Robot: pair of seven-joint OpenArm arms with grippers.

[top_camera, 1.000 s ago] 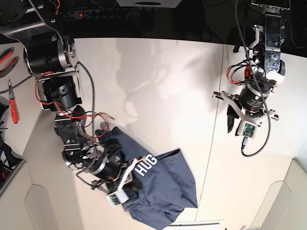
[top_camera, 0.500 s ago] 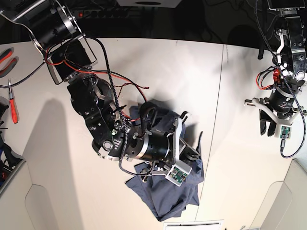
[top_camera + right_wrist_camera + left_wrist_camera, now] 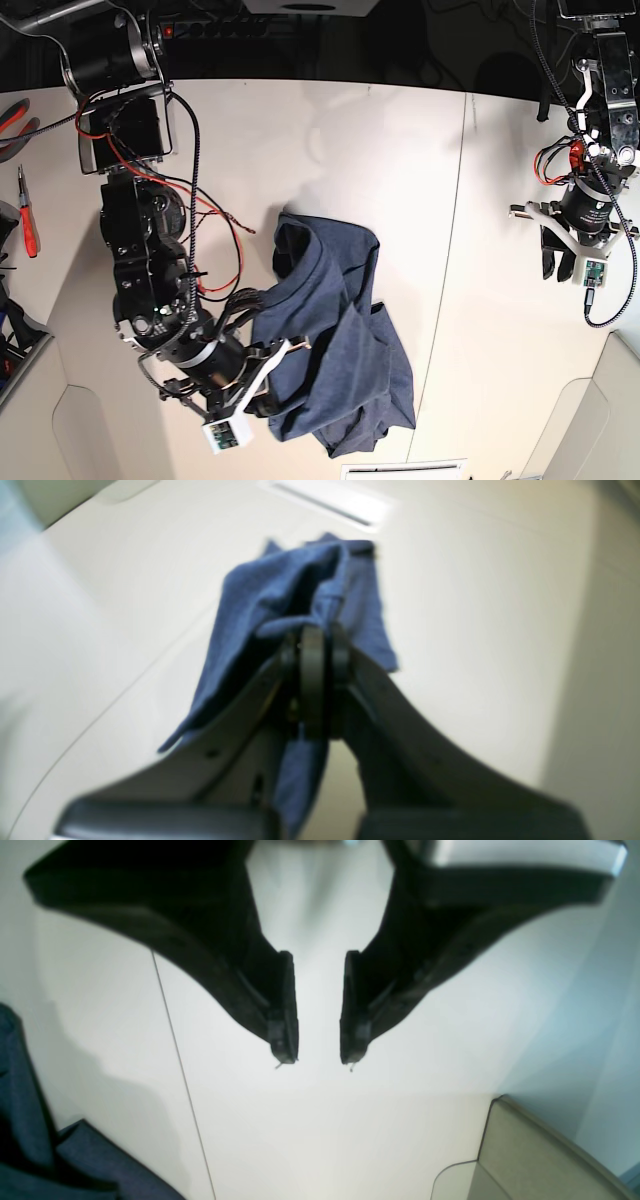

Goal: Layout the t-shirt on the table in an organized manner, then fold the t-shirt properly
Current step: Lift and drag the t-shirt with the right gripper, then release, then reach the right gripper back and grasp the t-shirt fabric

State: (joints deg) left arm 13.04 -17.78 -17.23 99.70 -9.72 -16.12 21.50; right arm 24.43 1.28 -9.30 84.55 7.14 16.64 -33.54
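The t-shirt [image 3: 340,330] lies in a rumpled heap at the lower centre of the base view, a heathered navy-blue mass on the off-white table [image 3: 380,160]. Its dark collar opening gapes toward the upper left of the heap, and from there the cloth runs down and to the right in overlapping layers, with one long diagonal fold crossing the middle and a loose bunched edge at the bottom, close to the near rim of the table. No lettering shows on the upper side. The cloth's left edge is drawn toward the right gripper [image 3: 268,392], which sits at the lower left of the heap. In the right wrist view that gripper [image 3: 312,645] has its jaws pressed together on a pinch of the blue fabric, the t-shirt [image 3: 305,590] rising over the fingertips in a soft ridge and trailing away toward the top of the frame, while a narrow strip hangs down between the fingers. That view is somewhat blurred. The left gripper [image 3: 562,258] hangs at the right edge of the base view, well apart from the shirt, beyond the table's thin dark seam [image 3: 452,240]. In the left wrist view its fingers [image 3: 285,1010] stand apart with bare tabletop between them, and a corner of the t-shirt [image 3: 30,1140] shows only at the lower left.
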